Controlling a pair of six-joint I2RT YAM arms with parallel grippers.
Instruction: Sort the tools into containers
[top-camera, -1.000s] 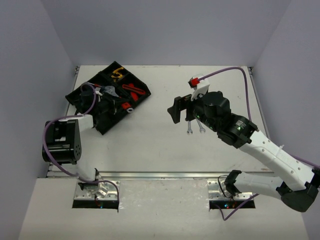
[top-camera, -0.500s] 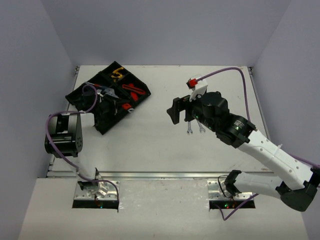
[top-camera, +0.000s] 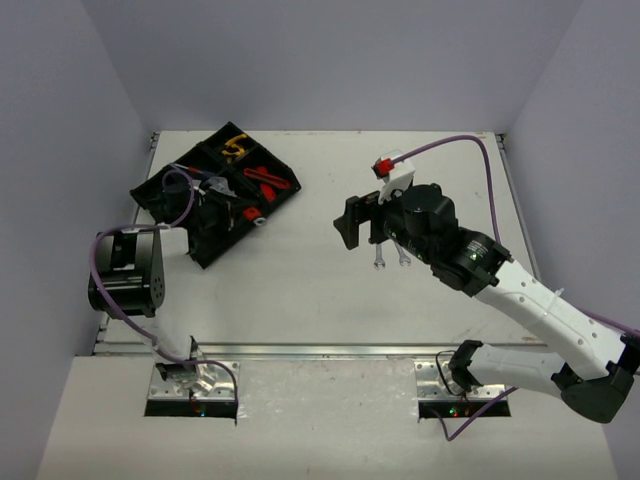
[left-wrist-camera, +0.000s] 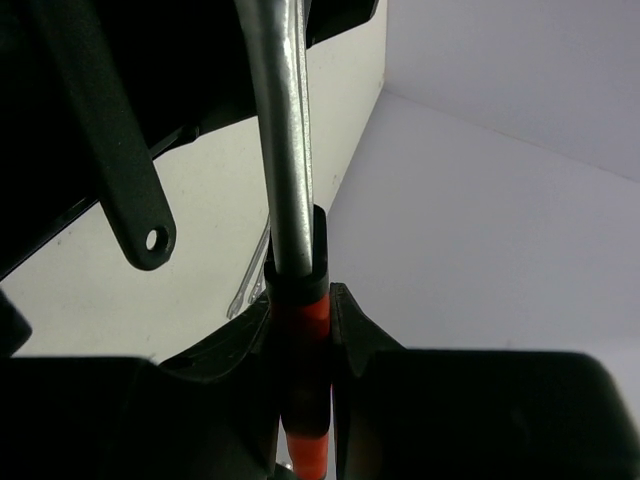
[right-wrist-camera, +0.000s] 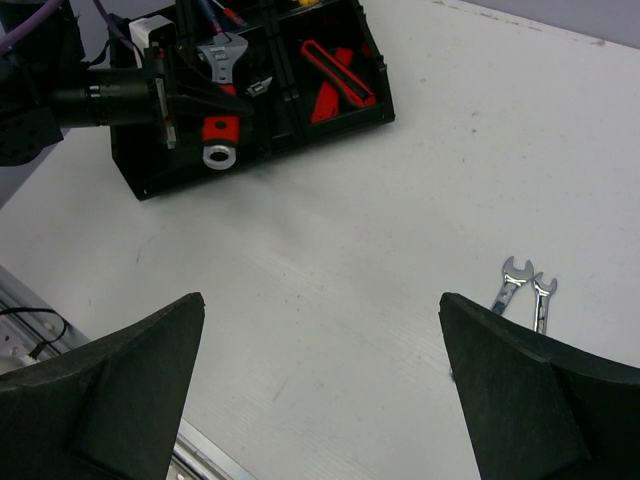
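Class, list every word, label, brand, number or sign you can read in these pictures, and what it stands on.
None can be read.
The black tray, the red-handled tool and the silver spanners show no legible marking; any stamping is too small to tell.

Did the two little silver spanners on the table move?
No. The silver spanners lie just as far from the table's near edge as before.

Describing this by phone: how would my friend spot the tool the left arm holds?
Find the black divided tray on the left. At its edge, the left pincer grips a wrench: red handle, silver end, the only tool held, not lying inside the tray.
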